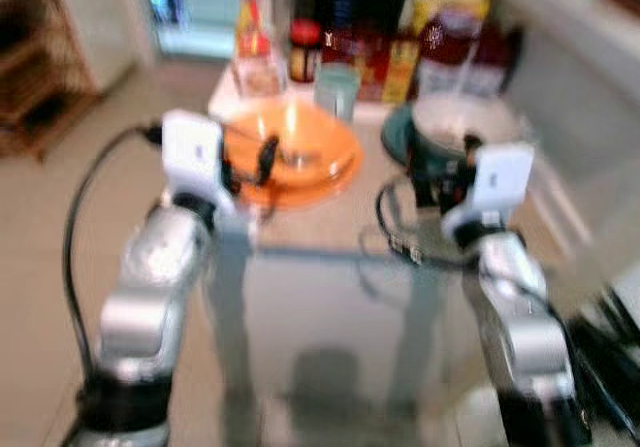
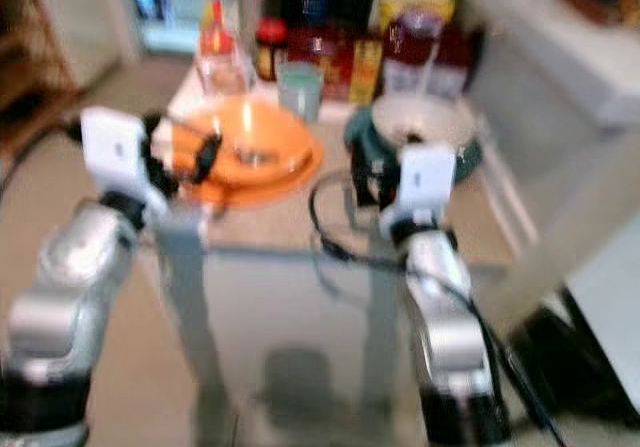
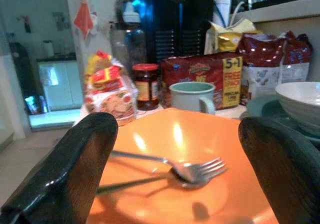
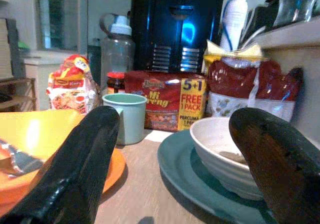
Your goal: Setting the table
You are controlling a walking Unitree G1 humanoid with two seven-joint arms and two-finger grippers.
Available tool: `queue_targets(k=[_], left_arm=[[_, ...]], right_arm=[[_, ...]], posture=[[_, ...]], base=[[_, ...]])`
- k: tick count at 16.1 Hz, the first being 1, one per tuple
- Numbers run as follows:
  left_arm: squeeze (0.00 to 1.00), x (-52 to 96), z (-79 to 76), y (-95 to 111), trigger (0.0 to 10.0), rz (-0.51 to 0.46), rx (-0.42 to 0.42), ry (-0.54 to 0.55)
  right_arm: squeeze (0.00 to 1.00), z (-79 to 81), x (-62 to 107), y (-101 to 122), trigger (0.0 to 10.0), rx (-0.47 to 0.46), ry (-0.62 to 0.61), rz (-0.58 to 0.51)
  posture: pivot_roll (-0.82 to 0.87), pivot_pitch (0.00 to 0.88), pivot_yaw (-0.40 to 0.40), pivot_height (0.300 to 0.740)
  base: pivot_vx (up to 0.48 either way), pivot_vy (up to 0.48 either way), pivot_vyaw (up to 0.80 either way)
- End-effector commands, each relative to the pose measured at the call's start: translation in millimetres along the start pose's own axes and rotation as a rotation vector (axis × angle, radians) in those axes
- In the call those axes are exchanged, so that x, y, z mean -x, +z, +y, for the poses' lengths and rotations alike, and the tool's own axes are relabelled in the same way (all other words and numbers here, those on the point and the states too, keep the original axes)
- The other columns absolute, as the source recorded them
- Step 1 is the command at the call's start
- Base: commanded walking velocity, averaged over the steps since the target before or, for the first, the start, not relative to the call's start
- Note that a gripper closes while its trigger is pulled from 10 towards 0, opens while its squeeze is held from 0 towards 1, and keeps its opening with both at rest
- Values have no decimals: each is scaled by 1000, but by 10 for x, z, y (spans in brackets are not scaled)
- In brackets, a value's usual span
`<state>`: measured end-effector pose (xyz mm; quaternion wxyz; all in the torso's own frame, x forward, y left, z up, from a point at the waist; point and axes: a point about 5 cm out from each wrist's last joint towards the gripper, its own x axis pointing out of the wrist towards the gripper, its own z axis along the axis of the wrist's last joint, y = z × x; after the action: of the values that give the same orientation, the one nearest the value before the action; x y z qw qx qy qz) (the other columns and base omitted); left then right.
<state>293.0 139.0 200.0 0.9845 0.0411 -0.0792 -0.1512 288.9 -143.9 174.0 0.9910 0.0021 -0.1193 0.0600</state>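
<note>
both silver arms reach toward a small pale bench [image 1: 330, 229] in a blurred head-camera frame. the left gripper [image 3: 175, 184] stands wide open at the near rim of a shiny orange plastic plate [image 3: 185, 144], empty, its two black fingers [image 3: 75, 169] framing the dish. on the plate lie a metal fork [image 3: 200, 169] and what looks like a second piece of cutlery beneath it, their handles crossing; the second piece is hard to identify.

the right gripper [image 4: 175, 174], also spread wide and holding nothing, hovers low over the bench before a white ceramic bowl [image 4: 225, 149] that sits on a dark teal round plate [image 4: 185, 184]; part of the bowl is hidden behind one finger.

between the two plates, toward the back, stands a pale green mug [image 4: 127, 116]. behind it a red noodle multipack [image 4: 167, 103], a red-lidded jar [image 3: 146, 86], a clear bag of snacks [image 3: 107, 91], a clear water bottle [image 4: 116, 46] and dark red packets [image 4: 250, 86] crowd the far edge. labels are only partly legible. a dark appliance [image 4: 175, 23] rises behind, its top cut off.
</note>
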Motion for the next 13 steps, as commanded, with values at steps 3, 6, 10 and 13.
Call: queue_targets(k=[3, 6, 10, 13], left_arm=[[0, 10, 50, 109, 10000, -50, -25, 4], [0, 0, 42, 126, 10000, -57, -28, -7], [0, -3, 53, 133, 10000, -55, -30, -6], [0, -6, 66, 143, 10000, -56, -33, -4]], right_arm=[[0, 16, 29, 84, 10000, -13, 30, -51], [0, 15, 70, 34, 10000, -36, 38, -20], [0, 7, 101, 23, 10000, -43, 45, -14], [0, -2, 105, 26, 10000, -49, 47, -14]], posture=[[71, 0, -70, 740], [69, 0, -69, 740], [68, 0, -67, 740], [69, 0, -66, 740]], base=[[96, 0, 0], [0, 290, 0], [0, 480, -452], [0, 480, -460]])
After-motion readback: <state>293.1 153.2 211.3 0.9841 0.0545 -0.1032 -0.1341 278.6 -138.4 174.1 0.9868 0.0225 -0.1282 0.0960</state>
